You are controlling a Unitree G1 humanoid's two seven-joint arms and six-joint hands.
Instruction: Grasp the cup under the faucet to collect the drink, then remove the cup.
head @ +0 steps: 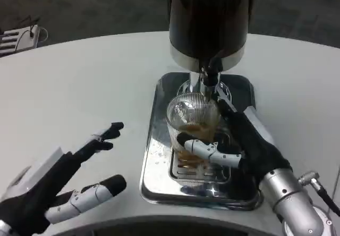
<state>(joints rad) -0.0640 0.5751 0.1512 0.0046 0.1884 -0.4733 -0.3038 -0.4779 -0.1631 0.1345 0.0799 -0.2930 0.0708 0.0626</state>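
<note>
A clear ribbed cup (192, 120) is held up above the drip tray (159, 167) directly under the chrome faucet (209, 80) of the dark drink dispenser (209, 18). Brown drink sits in the cup's lower half. My right hand (234, 145) grips the cup from the right, its fingers wrapped around the lower front of the glass. My left hand (69, 185) hovers over the table to the left of the tray, fingers apart and holding nothing.
The shiny metal tray has a slotted grate in its middle, under the cup. The white round table (79, 87) stretches left and back. A dark floor and a white object (16, 39) lie beyond the far left edge.
</note>
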